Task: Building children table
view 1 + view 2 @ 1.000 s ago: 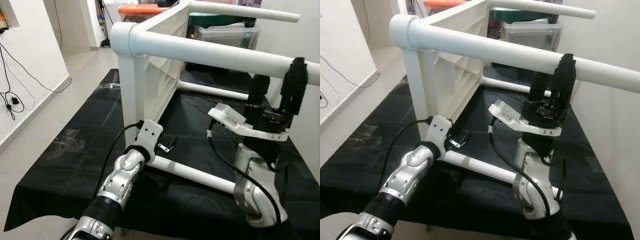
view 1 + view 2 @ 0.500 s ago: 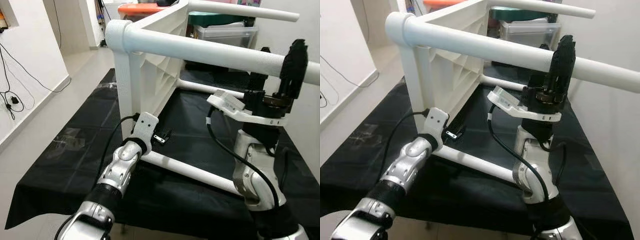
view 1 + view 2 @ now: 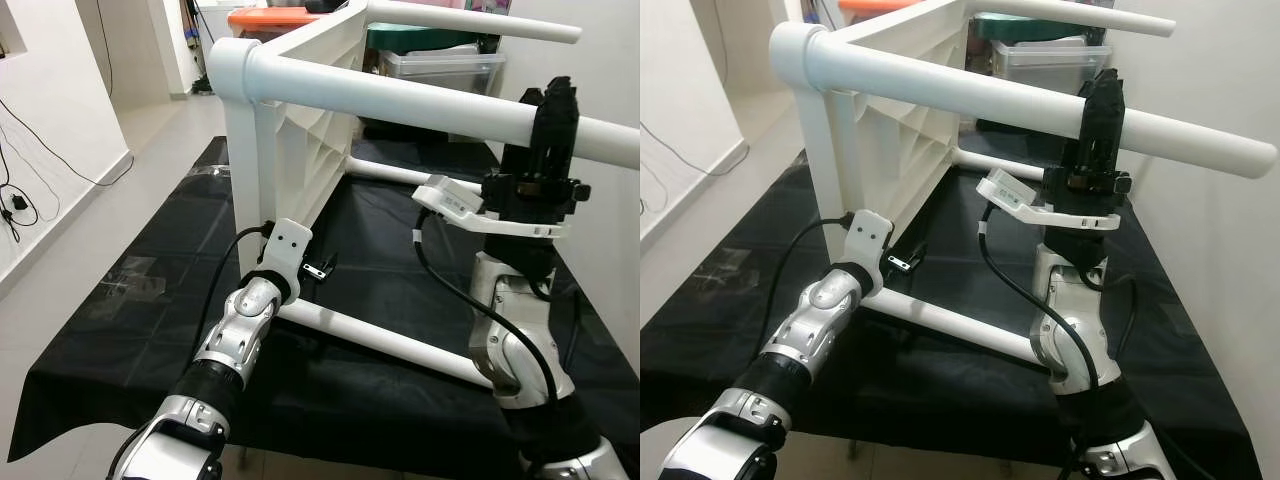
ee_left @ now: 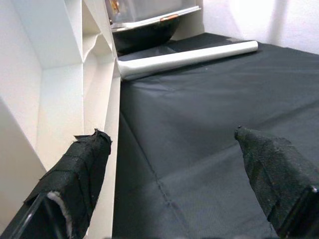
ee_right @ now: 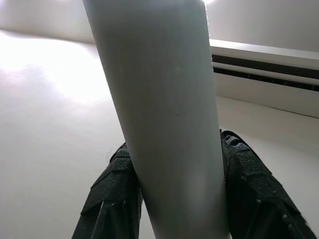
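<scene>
- Black cloth [image 3: 150,300] covers the table that carries a white plastic children's table [image 3: 300,150], which lies tipped on its side with its ribbed top panel upright and its round legs sticking out level.
- Beyond it stand storage boxes [image 3: 450,65], one with an orange lid [image 3: 280,18]; a pale tiled floor [image 3: 60,270] and a white wall with dangling cables lie to the robot's left.
- Right tool [image 3: 1100,105] is raised and clenched around the upper near leg [image 3: 990,95], a black finger on each side of the tube, as the right wrist view confirms [image 5: 164,124].
- Left tool [image 4: 169,169] is released, fingers spread wide, low beside the upright panel and just above the cloth, near the lower leg [image 3: 380,340].
- A far leg [image 4: 189,57] lies on the cloth ahead of it.
</scene>
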Available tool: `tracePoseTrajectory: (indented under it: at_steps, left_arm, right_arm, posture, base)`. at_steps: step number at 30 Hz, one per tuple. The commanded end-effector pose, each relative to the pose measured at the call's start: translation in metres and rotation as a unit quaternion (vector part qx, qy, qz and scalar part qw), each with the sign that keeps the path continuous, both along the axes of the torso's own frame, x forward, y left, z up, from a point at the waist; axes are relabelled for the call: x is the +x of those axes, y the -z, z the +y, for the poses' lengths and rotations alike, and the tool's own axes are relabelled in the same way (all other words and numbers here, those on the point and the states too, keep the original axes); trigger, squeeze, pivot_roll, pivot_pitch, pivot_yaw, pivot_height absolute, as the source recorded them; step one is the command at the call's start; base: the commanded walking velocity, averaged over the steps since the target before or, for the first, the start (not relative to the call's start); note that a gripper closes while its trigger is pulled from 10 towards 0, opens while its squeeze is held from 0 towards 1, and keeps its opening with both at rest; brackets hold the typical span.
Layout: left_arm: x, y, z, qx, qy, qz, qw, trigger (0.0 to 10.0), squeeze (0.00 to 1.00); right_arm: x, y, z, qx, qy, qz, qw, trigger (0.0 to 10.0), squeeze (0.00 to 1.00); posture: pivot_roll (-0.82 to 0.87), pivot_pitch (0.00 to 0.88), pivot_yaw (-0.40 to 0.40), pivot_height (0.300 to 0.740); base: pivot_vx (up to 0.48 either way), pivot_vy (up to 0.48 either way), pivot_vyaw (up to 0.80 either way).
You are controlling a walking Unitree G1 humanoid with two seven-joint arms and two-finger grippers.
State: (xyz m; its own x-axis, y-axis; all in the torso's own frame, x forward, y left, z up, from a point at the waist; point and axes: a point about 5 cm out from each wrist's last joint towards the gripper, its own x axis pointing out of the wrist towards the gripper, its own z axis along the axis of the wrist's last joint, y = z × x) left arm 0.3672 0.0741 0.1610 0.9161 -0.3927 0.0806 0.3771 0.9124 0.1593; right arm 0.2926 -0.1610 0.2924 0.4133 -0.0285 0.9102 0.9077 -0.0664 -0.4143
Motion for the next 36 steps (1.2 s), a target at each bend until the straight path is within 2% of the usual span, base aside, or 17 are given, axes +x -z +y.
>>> tracePoseTrajectory:
  at_steps: [1,4,7,9,13,14,16,17,20,22,24,25,26,29,31,33,36]
  left_arm:
    - [0.003,0.006,0.012,-0.001,-0.028,0.014,1.0,10.0,0.0]
    - [0.009,0.001,0.023,0.006,-0.046,0.008,0.999,10.0,0.0]
    - [0.015,-0.015,0.038,0.043,-0.055,-0.022,0.997,10.0,0.0]
    - [0.017,-0.02,0.043,0.055,-0.056,-0.032,0.996,10.0,0.0]
    - [0.028,-0.055,0.083,0.103,-0.078,-0.072,0.989,10.0,0.0]
    - [0.028,-0.055,0.083,0.103,-0.078,-0.072,0.989,10.0,0.0]
    - [0.031,-0.07,0.098,0.121,-0.09,-0.085,0.985,10.0,0.0]
    - [0.031,-0.07,0.098,0.121,-0.09,-0.085,0.985,10.0,0.0]
    - [0.036,-0.094,0.113,0.146,-0.099,-0.109,0.978,10.0,0.0]
    - [0.038,-0.114,0.119,0.16,-0.099,-0.127,0.974,10.0,0.0]
    - [0.038,-0.114,0.119,0.16,-0.099,-0.127,0.974,10.0,0.0]
    - [0.041,-0.133,0.123,0.173,-0.103,-0.144,0.969,10.0,0.0]
    - [0.041,-0.133,0.123,0.173,-0.103,-0.144,0.969,10.0,0.0]
    - [0.043,-0.164,0.125,0.186,-0.112,-0.168,0.962,10.0,0.0]
    - [0.043,-0.164,0.125,0.186,-0.112,-0.168,0.962,10.0,0.0]
    - [0.043,-0.18,0.122,0.194,-0.111,-0.184,0.957,10.0,0.0]
    - [0.043,-0.186,0.12,0.204,-0.109,-0.193,0.953,10.0,0.0]
  right_arm:
    - [-0.001,-0.005,0.005,0.014,-0.028,-0.009,0.999,0.0,0.0]
    - [0.004,-0.015,0.0,0.014,-0.026,-0.018,0.999,0.0,0.0]
    - [0.008,-0.026,-0.014,0.026,-0.014,-0.026,0.999,0.0,0.0]
    - [0.01,-0.03,-0.018,0.032,-0.009,-0.028,0.999,0.0,0.0]
    - [0.017,-0.056,-0.053,0.082,0.02,-0.047,0.995,0.0,0.0]
    - [0.017,-0.056,-0.053,0.082,0.02,-0.047,0.995,0.0,0.0]
    - [0.019,-0.066,-0.065,0.106,0.026,-0.057,0.992,0.0,0.0]
    - [0.019,-0.066,-0.065,0.106,0.026,-0.057,0.992,0.0,0.0]
    - [0.02,-0.076,-0.078,0.139,0.026,-0.069,0.987,0.0,0.0]
    - [0.02,-0.078,-0.088,0.176,0.026,-0.072,0.981,0.0,0.0]
    - [0.02,-0.078,-0.088,0.176,0.026,-0.072,0.981,0.0,0.0]
    - [0.022,-0.074,-0.096,0.22,0.024,-0.065,0.973,0.0,0.0]
    - [0.022,-0.074,-0.096,0.22,0.024,-0.065,0.973,0.0,0.0]
    - [0.025,-0.061,-0.106,0.27,0.022,-0.046,0.962,0.0,0.0]
    - [0.025,-0.061,-0.106,0.27,0.022,-0.046,0.962,0.0,0.0]
    - [0.027,-0.051,-0.112,0.304,0.02,-0.033,0.952,0.0,0.0]
    - [0.028,-0.045,-0.114,0.325,0.017,-0.026,0.945,0.0,0.0]
  posture:
    - [0.13,0.0,-0.012,0.74]
    - [0.13,0.0,-0.009,0.74]
    - [0.13,0.0,-0.007,0.74]
    - [0.13,0.0,-0.007,0.74]
    - [0.15,0.0,-0.006,0.74]
    - [0.15,0.0,-0.006,0.74]
    - [0.16,0.0,-0.007,0.74]
    - [0.16,0.0,-0.007,0.74]
    - [0.17,0.0,-0.01,0.74]
    - [0.18,0.0,-0.011,0.74]
    - [0.18,0.0,-0.011,0.74]
    - [0.19,0.0,-0.005,0.74]
    - [0.19,0.0,-0.005,0.74]
    - [0.2,0.0,0.004,0.74]
    - [0.2,0.0,0.004,0.74]
    - [0.2,0.0,0.007,0.74]
    - [0.2,0.0,0.007,0.74]
  base:
    - [0.0,0.0,0.0]
    - [0.0,0.0,0.0]
    - [0.0,0.0,0.0]
    - [0.0,0.0,0.0]
    - [0.0,0.0,0.0]
    - [0.0,0.0,0.0]
    - [0.0,0.0,0.0]
    - [0.0,0.0,0.0]
    - [0.0,0.0,0.0]
    - [0.0,0.0,0.0]
    - [0.0,0.0,0.0]
    - [0.0,0.0,0.0]
    - [0.0,0.0,0.0]
    - [0.0,0.0,0.0]
    - [0.0,0.0,0.0]
    - [0.0,0.0,0.0]
    - [0.0,0.0,0.0]
